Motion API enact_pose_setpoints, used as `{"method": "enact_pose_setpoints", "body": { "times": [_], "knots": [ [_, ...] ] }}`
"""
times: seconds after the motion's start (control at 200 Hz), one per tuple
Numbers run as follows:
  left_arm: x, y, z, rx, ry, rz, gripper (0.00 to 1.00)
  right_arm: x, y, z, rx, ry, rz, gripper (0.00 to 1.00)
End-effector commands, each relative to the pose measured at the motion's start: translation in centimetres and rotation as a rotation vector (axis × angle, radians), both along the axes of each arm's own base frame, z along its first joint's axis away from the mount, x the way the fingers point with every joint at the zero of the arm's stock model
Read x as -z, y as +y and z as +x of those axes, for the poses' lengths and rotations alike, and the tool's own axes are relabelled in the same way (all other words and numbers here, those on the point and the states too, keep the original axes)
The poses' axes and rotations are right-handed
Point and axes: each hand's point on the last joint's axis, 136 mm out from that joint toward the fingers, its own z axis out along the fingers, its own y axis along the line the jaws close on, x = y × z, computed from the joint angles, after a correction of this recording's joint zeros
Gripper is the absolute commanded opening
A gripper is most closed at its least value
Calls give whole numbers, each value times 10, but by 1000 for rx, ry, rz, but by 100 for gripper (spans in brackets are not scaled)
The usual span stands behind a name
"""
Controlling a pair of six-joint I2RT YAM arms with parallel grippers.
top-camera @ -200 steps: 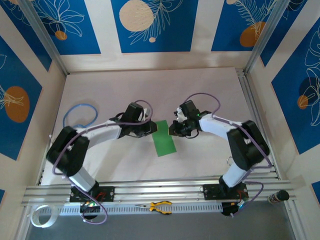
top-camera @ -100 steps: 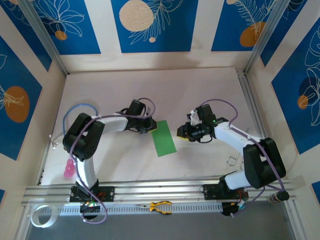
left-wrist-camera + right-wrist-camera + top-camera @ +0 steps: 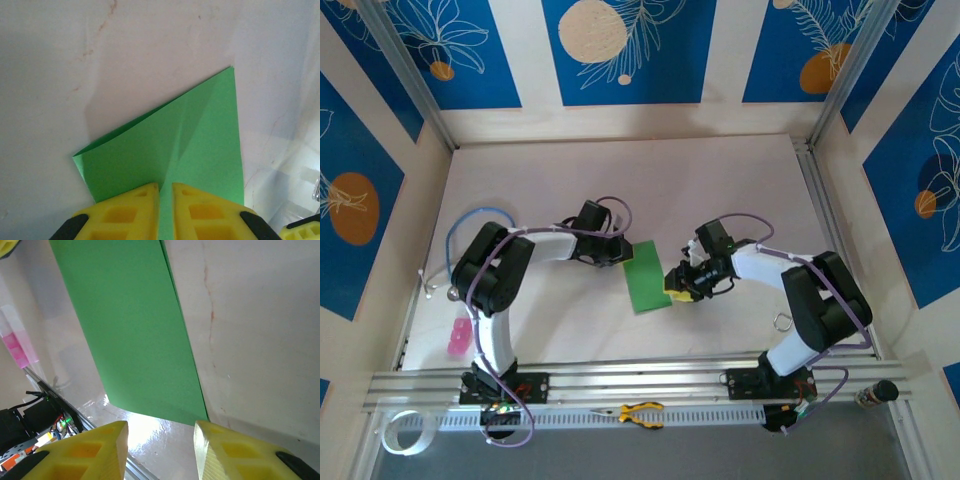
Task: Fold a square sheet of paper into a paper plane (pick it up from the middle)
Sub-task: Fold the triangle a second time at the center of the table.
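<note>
Matt green paper (image 3: pixel 648 278) lies on a smooth white table (image 3: pixel 720 180)

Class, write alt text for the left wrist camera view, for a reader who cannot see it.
The left pincer, its two yellow fingers almost together, is over a creased green paper sheet. The sheet spreads away to a pointed far corner over a white, lightly stained table.

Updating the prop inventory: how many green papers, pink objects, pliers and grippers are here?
green paper: 1
pink object: 1
pliers: 1
grippers: 2, left gripper and right gripper
total: 5
</note>
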Motion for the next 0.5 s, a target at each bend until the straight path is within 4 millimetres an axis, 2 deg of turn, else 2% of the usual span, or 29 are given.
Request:
{"method": "enact_pose_setpoints", "body": {
  "times": [0.0, 0.28, 0.495],
  "knots": [
    [23, 14, -18, 6, 74, 37, 17, 6, 1, -12, -1, 62, 2, 40],
    [22, 13, -15, -12, 83, 14, 17, 14, 4, -22, -15, 100, 1, 41],
    [29, 17, -19, -20, 107, 35, 17, 20, 2, -25, -6, 111, -25, 41]
  ]
}}
